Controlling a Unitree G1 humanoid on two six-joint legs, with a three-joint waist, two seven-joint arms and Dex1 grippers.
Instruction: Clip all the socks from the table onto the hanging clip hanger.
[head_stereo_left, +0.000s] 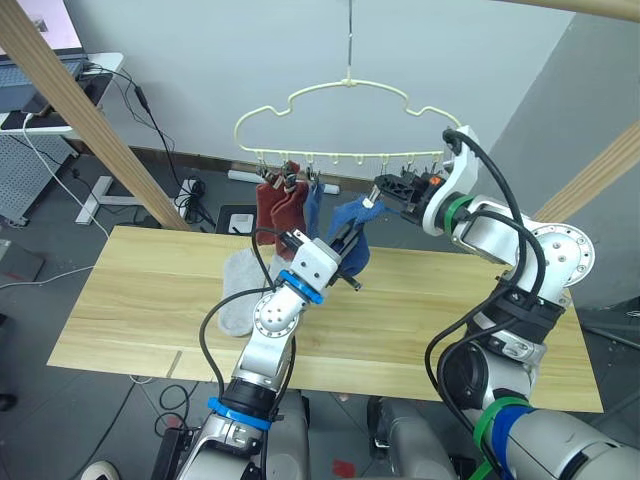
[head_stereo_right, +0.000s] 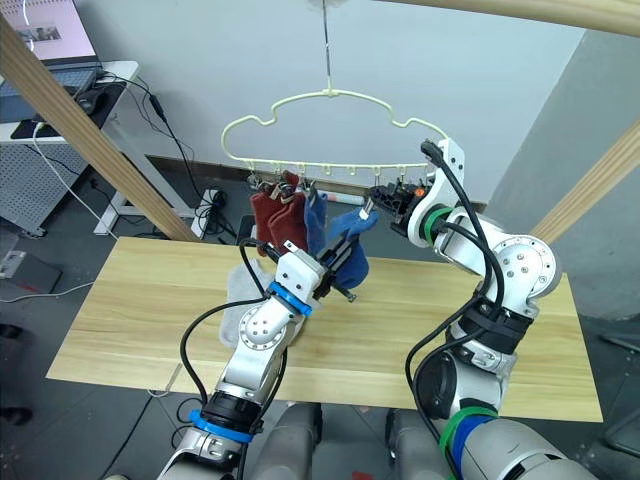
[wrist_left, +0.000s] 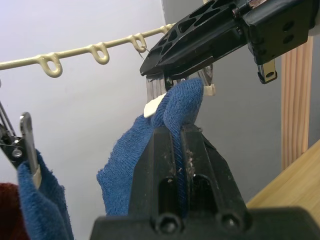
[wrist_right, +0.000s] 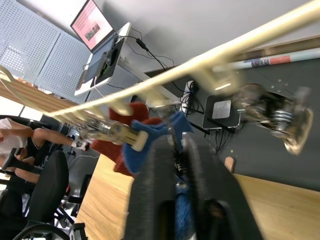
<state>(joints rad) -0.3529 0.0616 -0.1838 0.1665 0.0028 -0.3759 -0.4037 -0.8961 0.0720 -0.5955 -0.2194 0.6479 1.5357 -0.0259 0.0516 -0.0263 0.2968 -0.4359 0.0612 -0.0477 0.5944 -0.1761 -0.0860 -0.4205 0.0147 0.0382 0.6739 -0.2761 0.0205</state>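
Left eye view: we see the table (head_stereo_left: 420, 330) of light yellowish planks with visible grain, set on a dark grey floor before a white wall. Slanted wooden rails (head_stereo_left: 90, 120) frame the scene. A white desk (head_stereo_left: 60, 95) with a laptop (head_stereo_left: 45, 30) and trailing cables stands to the robot's left. No writing is legible to us anywhere.

The clip hanger (head_stereo_left: 345, 110) hangs by its hook above the table's far edge. Two rust red socks (head_stereo_left: 280, 208) and one blue sock (head_stereo_left: 313, 205) hang clipped toward its left end. Two light grey socks (head_stereo_left: 240, 290) lie on the table near the left arm.

Our left gripper (wrist_left: 181, 131) is pressed together, pinching a second blue sock (wrist_left: 145, 150) and holding it up at the hanger's clips. Our right gripper (head_stereo_left: 382, 197) is closed on a clip (wrist_left: 155, 92) at that sock's top edge.
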